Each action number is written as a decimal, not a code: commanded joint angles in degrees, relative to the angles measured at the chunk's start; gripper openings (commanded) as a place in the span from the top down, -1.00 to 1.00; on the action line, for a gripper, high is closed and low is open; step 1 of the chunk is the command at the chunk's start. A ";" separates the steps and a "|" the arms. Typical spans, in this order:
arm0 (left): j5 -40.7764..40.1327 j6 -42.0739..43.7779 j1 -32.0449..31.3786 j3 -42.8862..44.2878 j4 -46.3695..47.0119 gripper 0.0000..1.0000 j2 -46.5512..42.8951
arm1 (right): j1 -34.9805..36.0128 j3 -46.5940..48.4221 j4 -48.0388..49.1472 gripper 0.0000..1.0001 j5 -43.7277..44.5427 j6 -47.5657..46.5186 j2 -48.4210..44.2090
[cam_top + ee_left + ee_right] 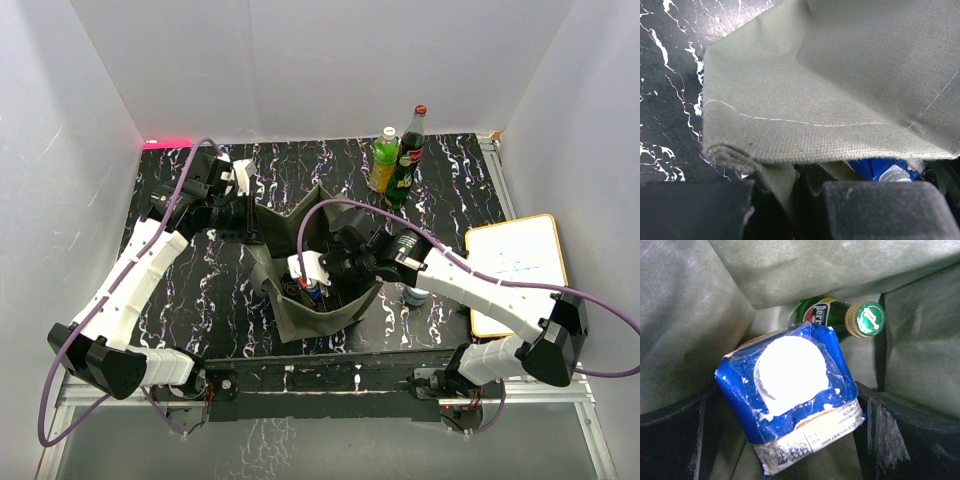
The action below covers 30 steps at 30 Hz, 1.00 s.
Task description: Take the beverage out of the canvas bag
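The olive-grey canvas bag (pixel 330 312) sits mid-table with its mouth up. My left gripper (pixel 250 226) is shut on the bag's rim fabric (pixel 830 90), and the cloth is pinched between its black pads (pixel 875 210). Two beverages lie inside: a blue carton (pixel 790 390) with a white round cap, and behind it a green glass bottle (pixel 840 317) with a gold-green cap. My right gripper (pixel 787 437) is down inside the bag and open, one dark finger (pixel 910 440) on each side of the carton. A blue corner of the carton (pixel 880 167) shows under the rim.
At the back right stand a yellow-green bottle (pixel 384 160) and a dark bottle with a red cap (pixel 408 158). A white board with a wooden frame (pixel 515 270) lies at the right edge. A small can (pixel 415 296) sits beside the right arm. White walls enclose the table.
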 commanded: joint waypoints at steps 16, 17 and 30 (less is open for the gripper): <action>-0.62 1.05 0.26 -0.54 2.99 1.00 -2.74 | -0.47 -4.30 4.06 -0.15 -2.70 -1.54 1.52; -0.55 1.04 0.30 -0.59 2.97 0.99 -2.75 | -0.54 -4.23 4.76 -0.11 -3.08 -1.16 1.00; -0.88 1.13 0.27 -0.43 2.36 0.99 -3.11 | -1.69 -3.87 19.34 0.20 -1.66 14.20 -5.73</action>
